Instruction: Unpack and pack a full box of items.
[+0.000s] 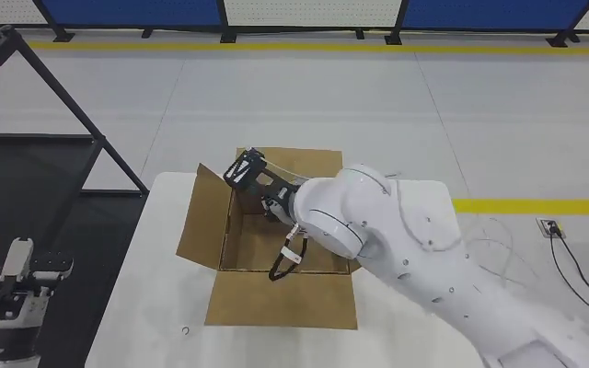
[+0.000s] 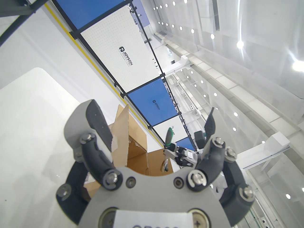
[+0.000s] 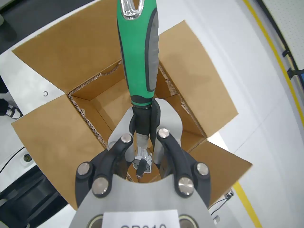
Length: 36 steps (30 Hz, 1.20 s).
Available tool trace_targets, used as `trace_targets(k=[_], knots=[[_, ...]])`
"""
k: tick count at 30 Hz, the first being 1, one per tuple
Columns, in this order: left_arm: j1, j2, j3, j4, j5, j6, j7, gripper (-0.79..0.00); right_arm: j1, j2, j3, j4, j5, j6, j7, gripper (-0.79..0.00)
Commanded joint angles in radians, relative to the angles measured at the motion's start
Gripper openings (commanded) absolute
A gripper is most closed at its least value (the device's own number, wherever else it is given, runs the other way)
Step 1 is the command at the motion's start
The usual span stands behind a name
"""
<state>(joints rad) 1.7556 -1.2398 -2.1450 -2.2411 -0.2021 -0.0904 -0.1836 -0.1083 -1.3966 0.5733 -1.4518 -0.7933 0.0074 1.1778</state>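
An open cardboard box [image 1: 276, 299] stands on the white table [image 1: 138, 304] with its flaps spread out. My right gripper [image 3: 144, 117] is shut on a ratchet wrench [image 3: 139, 55] with a green and grey handle. It grips the wrench just below the handle and holds it over the box [image 3: 59, 48]. From above, this gripper [image 1: 248, 170] hangs over the box's far left corner. The part of the box's floor that I see is bare cardboard. My left gripper [image 2: 152, 117] is open and empty, tilted up toward the ceiling. Beyond it are the box [image 2: 137, 143] and the wrench [image 2: 169, 135].
A small metal ring [image 1: 185, 330] lies on the table near the box's front left flap. A black metal frame [image 1: 55, 101] stands on the floor left of the table. Blue and white partition panels [image 1: 313, 11] line the back.
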Motion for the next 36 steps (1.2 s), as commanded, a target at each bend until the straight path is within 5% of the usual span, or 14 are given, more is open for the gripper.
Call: trace_targets(k=[1,8,25,36], knots=[[0.005,-0.001,-0.013,0.001,-0.006,-0.002,-0.002,0.000,0.021,-0.030,-0.048,0.121,0.037,-0.018,-0.018,-0.785],[0.013,-0.003,-0.039,0.004,-0.019,-0.001,-0.012,0.000,0.048,-0.121,-0.142,0.368,0.136,-0.079,-0.061,-0.785],[-0.024,0.001,0.010,-0.008,0.036,0.021,-0.078,0.000,0.015,-0.135,-0.162,0.445,0.075,-0.091,-0.091,-0.785],[-0.020,-0.002,-0.013,-0.004,0.019,0.025,-0.056,0.000,0.044,-0.262,-0.251,0.787,0.058,-0.217,-0.121,-0.785]])
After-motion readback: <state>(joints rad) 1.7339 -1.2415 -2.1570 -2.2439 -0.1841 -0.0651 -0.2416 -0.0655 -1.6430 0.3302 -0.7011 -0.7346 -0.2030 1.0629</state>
